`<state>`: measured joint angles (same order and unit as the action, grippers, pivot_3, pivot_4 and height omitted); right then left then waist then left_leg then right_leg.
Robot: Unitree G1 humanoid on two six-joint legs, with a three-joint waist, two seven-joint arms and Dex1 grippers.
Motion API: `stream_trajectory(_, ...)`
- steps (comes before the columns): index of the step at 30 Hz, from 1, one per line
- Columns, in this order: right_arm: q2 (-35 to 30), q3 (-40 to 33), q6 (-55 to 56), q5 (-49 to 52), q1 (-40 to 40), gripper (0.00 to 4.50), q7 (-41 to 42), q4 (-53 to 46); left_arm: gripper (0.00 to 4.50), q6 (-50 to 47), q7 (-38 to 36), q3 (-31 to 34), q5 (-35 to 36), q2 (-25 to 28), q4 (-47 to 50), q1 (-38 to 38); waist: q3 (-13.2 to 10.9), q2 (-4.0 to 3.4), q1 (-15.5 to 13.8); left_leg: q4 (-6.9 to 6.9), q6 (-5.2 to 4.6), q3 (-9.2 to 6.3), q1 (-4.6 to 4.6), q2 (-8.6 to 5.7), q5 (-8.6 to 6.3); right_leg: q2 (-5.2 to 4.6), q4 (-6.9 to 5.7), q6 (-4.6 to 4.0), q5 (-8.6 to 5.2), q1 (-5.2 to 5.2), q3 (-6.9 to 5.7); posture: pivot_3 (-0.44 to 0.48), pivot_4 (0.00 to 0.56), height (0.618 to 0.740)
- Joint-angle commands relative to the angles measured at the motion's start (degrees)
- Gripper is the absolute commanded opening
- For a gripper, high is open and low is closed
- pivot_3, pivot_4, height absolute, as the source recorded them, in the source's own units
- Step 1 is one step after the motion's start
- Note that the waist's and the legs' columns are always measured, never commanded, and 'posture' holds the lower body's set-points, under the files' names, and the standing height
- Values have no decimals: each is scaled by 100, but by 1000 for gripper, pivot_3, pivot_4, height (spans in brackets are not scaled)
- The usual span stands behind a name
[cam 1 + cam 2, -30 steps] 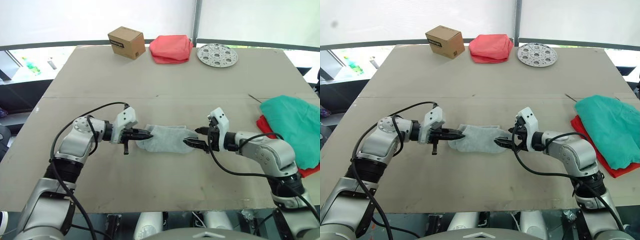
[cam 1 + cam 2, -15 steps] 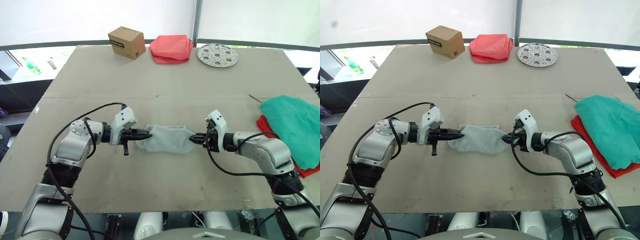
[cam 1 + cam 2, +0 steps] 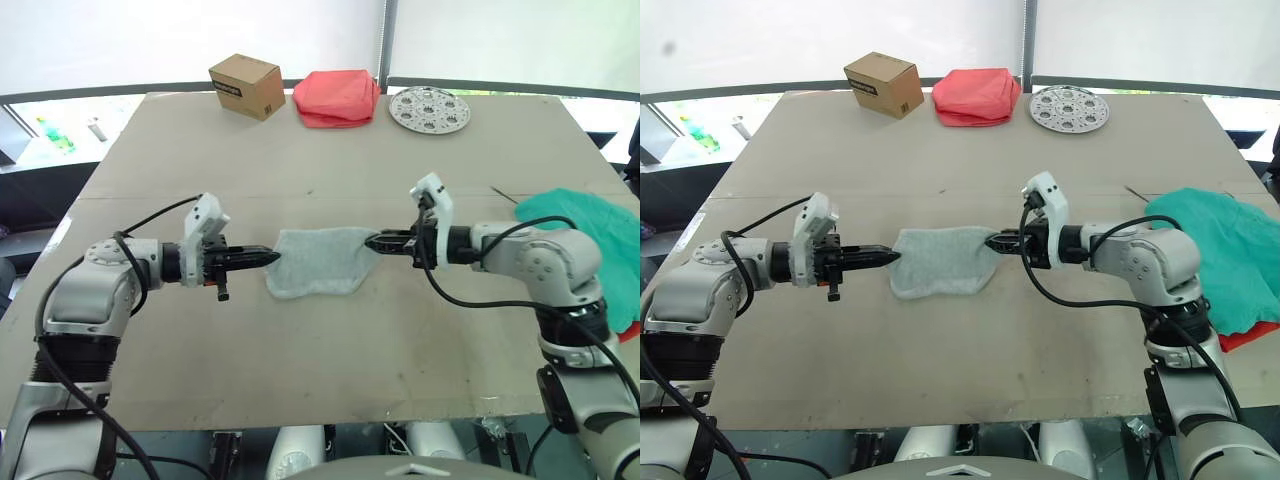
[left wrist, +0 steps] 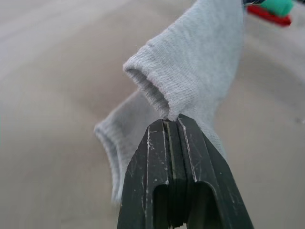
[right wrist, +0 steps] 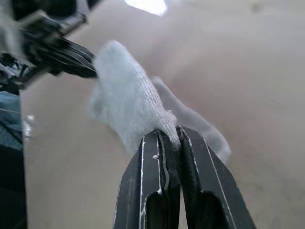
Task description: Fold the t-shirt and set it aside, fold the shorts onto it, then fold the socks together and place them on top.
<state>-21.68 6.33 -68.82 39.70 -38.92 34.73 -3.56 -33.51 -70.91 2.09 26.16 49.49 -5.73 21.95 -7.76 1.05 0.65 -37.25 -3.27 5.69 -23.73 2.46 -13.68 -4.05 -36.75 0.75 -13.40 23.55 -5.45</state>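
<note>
The near part of the table is lying bare, so there is lots of room in front of the arms, right down to the near edge. A little farther in, the socks are hanging in the middle of the table, stretched between the two grippers. Their lower edge is sagging down to the table, though the pictures are not showing if it is touching. The left gripper is pinching the left end of the socks with its fingers squeezed tight together, and the cuff is curling open just past its tips. The right gripper is pinching the right end the same way, fingers closed on the grey knit. Out by the right edge, the shorts are lying on top of the t-shirt, well apart from the socks. Across the middle there is more bare room. Along the far edge, a box, a pink cloth and a round plate are sitting in a row.
</note>
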Motion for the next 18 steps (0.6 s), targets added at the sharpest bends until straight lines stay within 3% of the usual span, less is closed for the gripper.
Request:
stream_trajectory(1,72,100,207,-172,-303,53,149,292,0,182,33,24,-180,90,-190,195,0,0,3,0,-4,0,-2,0,-2,0,0,0,0,2,0,0,150,740)
stream_trajectory(11,296,-158,-402,330,-558,53,390,227,0,-798,-582,35,233,572,-276,458,0,0,18,1,5,0,0,7,3,-2,-3,1,0,2,-1,0,150,740)
stream_trajectory(18,305,425,-121,-362,-497,53,301,997,0,-339,-19,-524,-546,224,-516,441,0,1,8,0,-5,1,0,1,-3,-2,-2,0,0,2,2,0,150,740)
